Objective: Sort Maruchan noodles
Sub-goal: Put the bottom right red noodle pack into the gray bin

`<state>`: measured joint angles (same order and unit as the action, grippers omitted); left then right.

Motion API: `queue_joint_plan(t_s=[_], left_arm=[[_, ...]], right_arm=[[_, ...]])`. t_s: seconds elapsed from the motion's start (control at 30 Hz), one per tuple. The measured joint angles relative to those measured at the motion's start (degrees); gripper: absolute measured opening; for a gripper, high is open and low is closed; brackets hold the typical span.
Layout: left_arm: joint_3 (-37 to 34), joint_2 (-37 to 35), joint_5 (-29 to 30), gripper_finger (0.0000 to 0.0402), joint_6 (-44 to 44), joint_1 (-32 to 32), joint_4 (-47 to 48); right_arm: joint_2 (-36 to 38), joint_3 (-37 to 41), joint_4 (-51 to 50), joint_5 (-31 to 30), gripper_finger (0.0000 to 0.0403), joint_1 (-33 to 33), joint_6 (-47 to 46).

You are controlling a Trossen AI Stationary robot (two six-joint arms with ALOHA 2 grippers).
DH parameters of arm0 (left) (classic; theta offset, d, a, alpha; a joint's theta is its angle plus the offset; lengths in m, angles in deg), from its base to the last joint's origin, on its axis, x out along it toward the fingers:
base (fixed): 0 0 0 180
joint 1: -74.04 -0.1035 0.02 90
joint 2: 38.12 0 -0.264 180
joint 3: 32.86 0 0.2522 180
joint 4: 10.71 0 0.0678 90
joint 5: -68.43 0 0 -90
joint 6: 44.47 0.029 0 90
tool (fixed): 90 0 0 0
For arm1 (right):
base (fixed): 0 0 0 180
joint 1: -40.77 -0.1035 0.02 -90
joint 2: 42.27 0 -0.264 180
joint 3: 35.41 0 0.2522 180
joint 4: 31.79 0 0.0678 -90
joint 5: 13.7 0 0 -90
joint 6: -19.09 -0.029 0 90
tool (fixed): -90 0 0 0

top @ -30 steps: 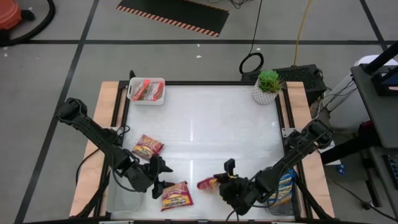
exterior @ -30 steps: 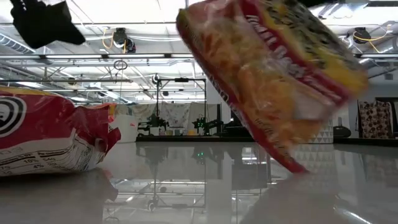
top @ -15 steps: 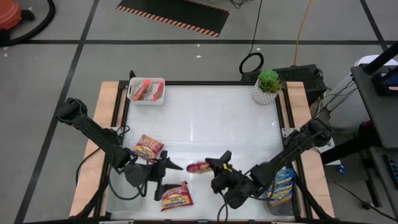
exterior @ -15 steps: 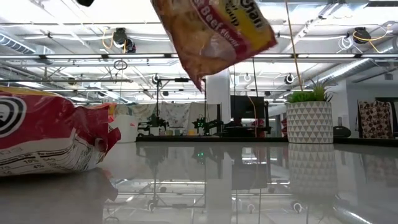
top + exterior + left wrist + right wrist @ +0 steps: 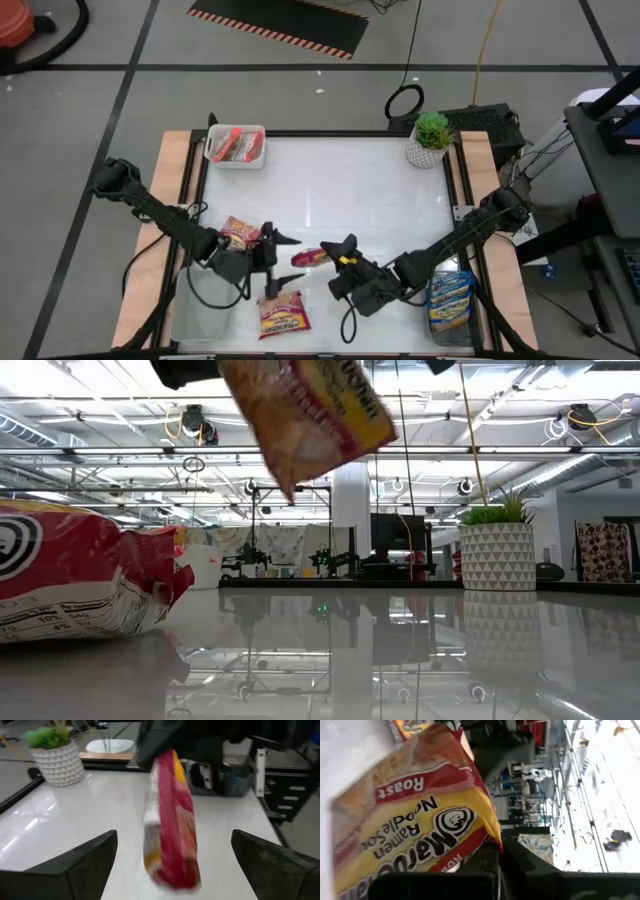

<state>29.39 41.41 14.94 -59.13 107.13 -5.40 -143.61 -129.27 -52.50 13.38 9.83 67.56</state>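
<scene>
A red and yellow Maruchan packet (image 5: 311, 257) hangs in the air over the table's near middle, shut in my right gripper (image 5: 336, 259). It fills much of the left half of the right wrist view (image 5: 420, 815). My left gripper (image 5: 285, 262) is open and faces it from the table's left; in the left wrist view its fingers stand on either side of the packet (image 5: 172, 825) without touching. A second red packet (image 5: 240, 232) lies flat behind the left arm. A third (image 5: 283, 315) lies flat by the near edge. My right gripper pinches the packet by the end (image 5: 326, 258) that points to the table's right, coming level from the right. In the left wrist view it holds the upper edge (image 5: 167, 757), and the packet hangs edge-on below. The packet is lifted clear and tilted (image 5: 300, 420).
A white bin (image 5: 236, 146) with red packets sits at the far left corner. A potted plant (image 5: 430, 138) stands at the far right corner. A clear bin with blue packets (image 5: 450, 298) sits at the near right edge. A red packet (image 5: 80, 580) lies close in the low view.
My right gripper has carried the packet up off the table and toward the table's left, to meet the left gripper. My left gripper has moved right and slightly toward the far edge, toward the packet. The two packets on the table have stayed put.
</scene>
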Motion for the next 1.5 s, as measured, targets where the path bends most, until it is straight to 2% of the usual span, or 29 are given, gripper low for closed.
queue_joint_plan(t_s=[0.2, 0.33, 0.57, 0.77, 0.97, 1.4, 1.5], left_arm=[[0.0, 0.0, -3.8, 0.0388, -0.4, -2.9, 0.8], [0.0, 0.0, -4.8, 0.0388, -5.4, -4.3, 4.0], [0.0, 0.0, -5.2, 0.0387, -13.7, -5.7, 13.6], [0.0, 0.0, -5.2, 0.0378, -13.8, -5.0, 12.5], [0.0, 0.0, -5.0, 0.0323, -13.6, -5.4, 11.7], [0.0, 0.0, -3.3, 0.0162, -11.2, -5.7, 11.3], [0.0, 0.0, -3.5, 0.0135, -11.0, -5.7, 11.2]], right_arm=[[0.0, 0.0, 0.3, 5.7, 0.0, 3.1, 1.4], [0.0, 0.0, 0.3, 9.1, 0.0, 4.2, 0.0], [0.0, 0.0, 4.9, 9.3, 0.0, 4.3, 0.2], [0.1, 0.0, 6.3, 9.3, 0.0, 4.3, 0.3], [0.1, 0.0, 6.4, 12.3, 0.0, 5.1, 0.2], [0.1, 0.0, 6.3, 12.2, 0.0, 5.6, -4.2], [0.1, 0.0, 6.2, 12.2, 0.0, 5.6, -4.7]])
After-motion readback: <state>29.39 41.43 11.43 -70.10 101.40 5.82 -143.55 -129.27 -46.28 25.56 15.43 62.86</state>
